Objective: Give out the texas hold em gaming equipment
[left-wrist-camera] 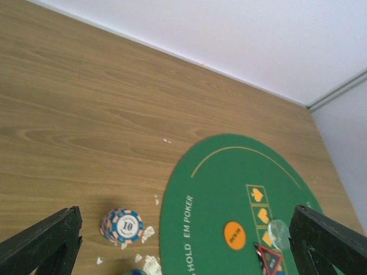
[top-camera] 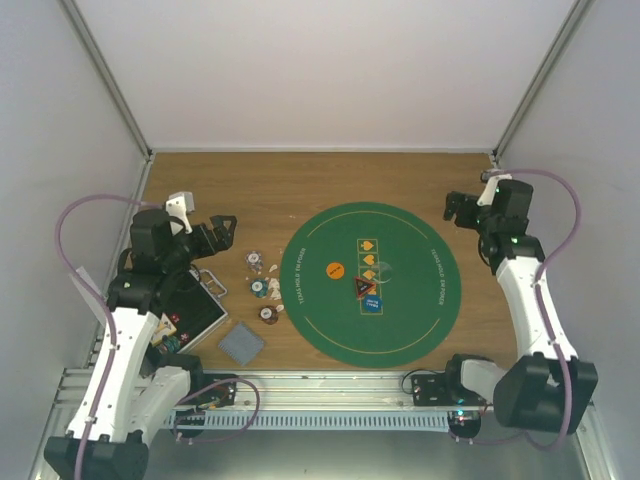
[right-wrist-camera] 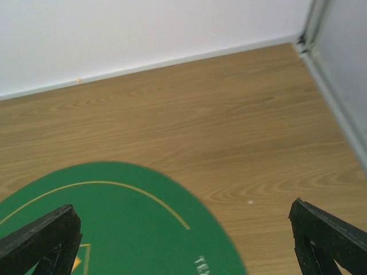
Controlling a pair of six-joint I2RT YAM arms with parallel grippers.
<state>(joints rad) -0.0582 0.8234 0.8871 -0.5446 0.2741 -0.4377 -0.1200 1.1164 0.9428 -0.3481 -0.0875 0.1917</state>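
Note:
Three small stacks of striped-edge poker chips (top-camera: 255, 262) (top-camera: 260, 290) (top-camera: 269, 314) stand on the wood just left of the green mat (top-camera: 330, 330). On the mat lie an orange disc (top-camera: 335, 269), a clear disc (top-camera: 383, 268), a red-black triangle marker (top-camera: 363, 288) and a blue square marker. Grey-backed cards (top-camera: 242, 343) lie near the front. My left gripper (top-camera: 222, 232) hovers open, left of and behind the chips; its wrist view shows one chip stack (left-wrist-camera: 121, 226) and the orange disc (left-wrist-camera: 234, 235). My right gripper (top-camera: 457, 209) is open above the mat's far right edge (right-wrist-camera: 114, 217).
A black rectangular case (top-camera: 195, 310) lies open by the left arm's base. White scraps (left-wrist-camera: 148, 233) lie scattered round the chips. White walls close the table at the back and sides, with a metal rail along the front edge (top-camera: 330, 385).

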